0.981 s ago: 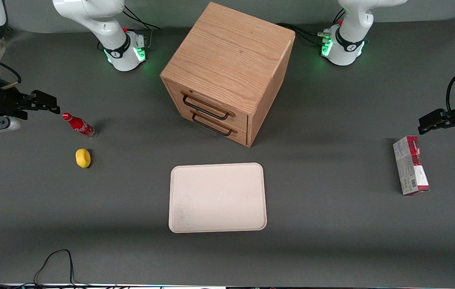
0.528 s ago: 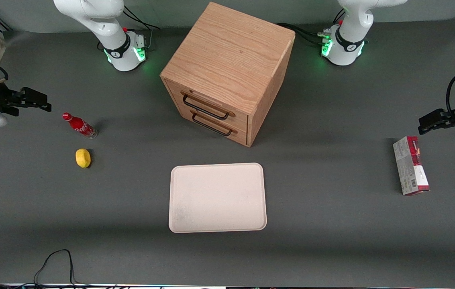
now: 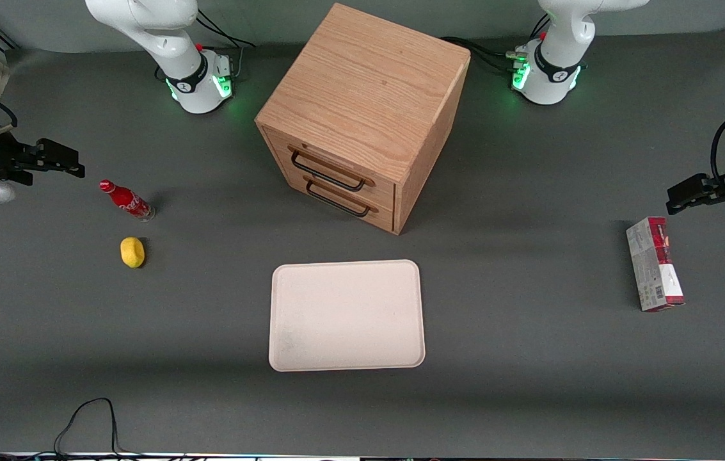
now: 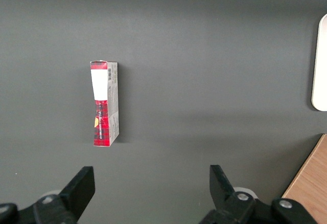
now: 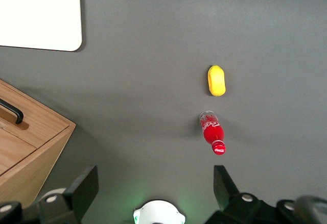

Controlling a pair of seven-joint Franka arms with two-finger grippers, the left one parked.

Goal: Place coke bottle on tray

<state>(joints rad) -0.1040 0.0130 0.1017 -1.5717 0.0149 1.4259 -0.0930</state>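
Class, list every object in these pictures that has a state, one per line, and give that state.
Small red coke bottle: standing on table, untouched.
Cream rectangular tray: empty.
Wooden two-drawer cabinet: both drawers shut.
Yellow lemon-like object: lying loose.
Red-and-grey carton: lying flat.
Right arm's claw: open, apart from the bottle.

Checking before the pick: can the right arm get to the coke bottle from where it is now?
Probably yes. The gripper hangs open near the coke bottle, which stands alone on the table; the lemon sits apart, nearer the front camera.
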